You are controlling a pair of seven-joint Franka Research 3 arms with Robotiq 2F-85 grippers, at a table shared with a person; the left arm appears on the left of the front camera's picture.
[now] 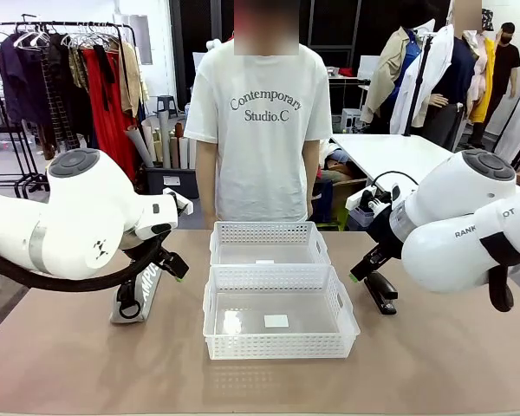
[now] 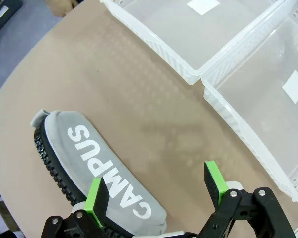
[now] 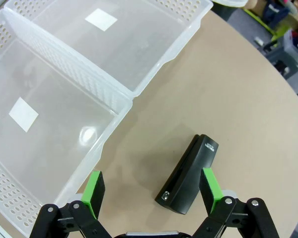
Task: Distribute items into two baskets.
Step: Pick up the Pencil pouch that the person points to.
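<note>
Nearest, one white basket (image 1: 280, 347) sits mid-desk (image 1: 87, 364), touching the second basket (image 1: 269, 232) behind it. Grey CAMPUS pouch (image 2: 99, 163) lies on their left, below the open left gripper (image 2: 156, 186). Black stapler (image 3: 187, 173) lies on their right, below the open right gripper (image 3: 151, 187).

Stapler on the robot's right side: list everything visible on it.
The stapler is small, matte black and looks like plastic. It lies flat on the tan table, apart from the white baskets beside it. One end carries tiny white print and the other shows a small metal rivet. The right end effector hangs open above it, with one green pad overlapping its edge in the wrist view. No contact is evident.
</note>
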